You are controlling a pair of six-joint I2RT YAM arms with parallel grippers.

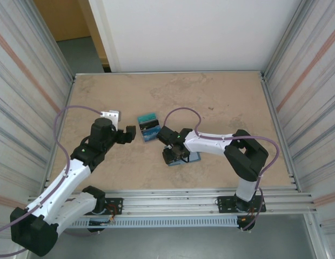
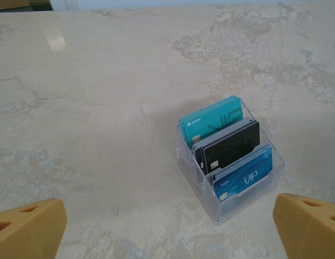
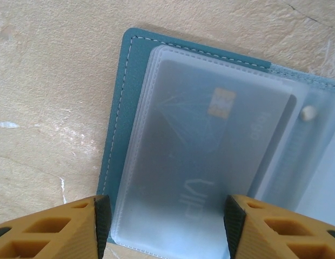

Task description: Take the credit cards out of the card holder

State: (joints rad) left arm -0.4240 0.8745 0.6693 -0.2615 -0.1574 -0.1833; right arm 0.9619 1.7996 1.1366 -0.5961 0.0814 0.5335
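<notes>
Card holder is laid open on the table beneath the parted right gripper; the left gripper is spread wide before the credit cards.

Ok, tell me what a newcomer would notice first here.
A clear box mid-table, ahead of the open left gripper, holds three stacks of credit cards standing on edge: teal, black and blue. Nearer the right arm, the card holder lies open. A chip card shows through its cloudy sleeve, and the right gripper is poised open above it.
</notes>
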